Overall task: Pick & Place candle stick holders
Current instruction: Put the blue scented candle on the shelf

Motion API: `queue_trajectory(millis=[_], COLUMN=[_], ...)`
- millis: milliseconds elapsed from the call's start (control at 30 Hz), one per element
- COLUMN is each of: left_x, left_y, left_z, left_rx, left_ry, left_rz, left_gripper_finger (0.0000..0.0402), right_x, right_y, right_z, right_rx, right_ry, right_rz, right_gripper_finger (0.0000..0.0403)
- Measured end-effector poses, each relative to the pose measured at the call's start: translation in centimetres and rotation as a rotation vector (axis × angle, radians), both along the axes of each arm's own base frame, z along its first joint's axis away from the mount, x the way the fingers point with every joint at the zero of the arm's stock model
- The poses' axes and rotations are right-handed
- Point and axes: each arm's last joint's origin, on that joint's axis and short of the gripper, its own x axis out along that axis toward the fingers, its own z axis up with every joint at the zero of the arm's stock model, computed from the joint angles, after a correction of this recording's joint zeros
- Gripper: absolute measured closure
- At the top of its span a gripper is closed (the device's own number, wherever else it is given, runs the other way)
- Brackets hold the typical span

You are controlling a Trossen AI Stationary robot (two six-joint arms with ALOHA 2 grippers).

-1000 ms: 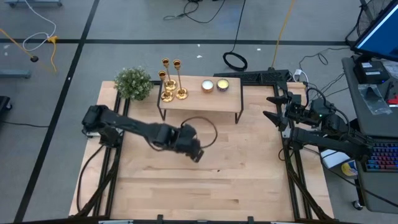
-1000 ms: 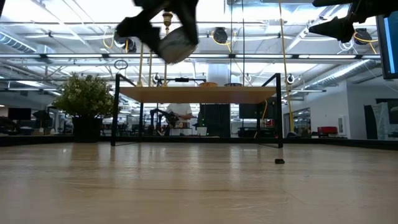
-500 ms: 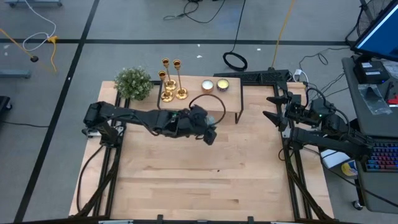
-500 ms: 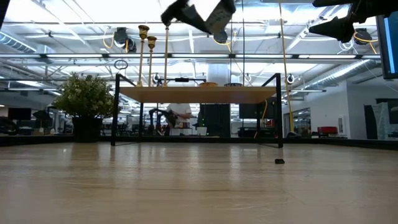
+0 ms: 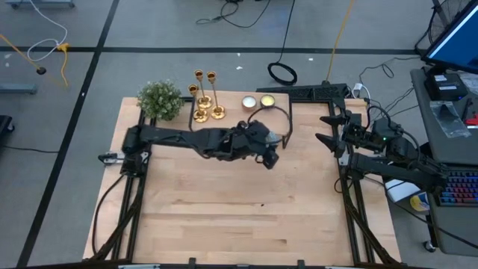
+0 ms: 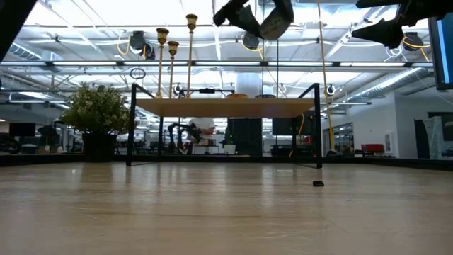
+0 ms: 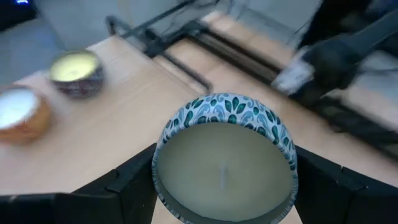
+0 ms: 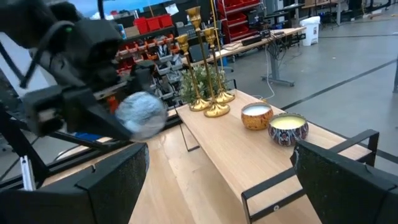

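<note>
Three slim, shiny gold candle stick holders (image 5: 205,97) stand clustered; left gripper (image 7: 224,186) clamps a patterned candle tin (image 7: 225,155); right gripper (image 8: 217,180) spread.

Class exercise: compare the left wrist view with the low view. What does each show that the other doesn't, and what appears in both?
Only the left wrist view shows the leaf pattern on the candle tin in the left gripper, its wick, and the tops of two candles, one orange and one dark-patterned, standing on the shelf.

Only the low view shows the three gold candle stick holders and the green plant.

Both show the held tin above the shelf.
</note>
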Motion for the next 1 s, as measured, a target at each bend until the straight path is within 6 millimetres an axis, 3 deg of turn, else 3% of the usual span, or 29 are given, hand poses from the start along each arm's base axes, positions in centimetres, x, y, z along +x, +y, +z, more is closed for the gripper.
queue_trajectory(millis=[233,500,1000], left_x=[2.3,2.5,2.6], left_y=[2.9,5.9,7.5], left_z=[-0.1,-1.6,-2.3], left_rx=[0.019,-0.037,-0.077], left_ry=[0.130,0.181,0.149], left_rz=[0.080,0.210,0.332], left_gripper_finger=[0.0112,0.0112,0.0112], right_x=[0.0,0.0,0.0], right_y=[0.0,0.0,0.0], right_z=[0.0,-0.1,0.0], right_rx=[0.000,-0.012,-0.017], right_ry=[0.003,0.010,0.009], right_rz=[0.000,0.001,0.001], right_gripper_finger=[0.0023,0.0023,0.0022])
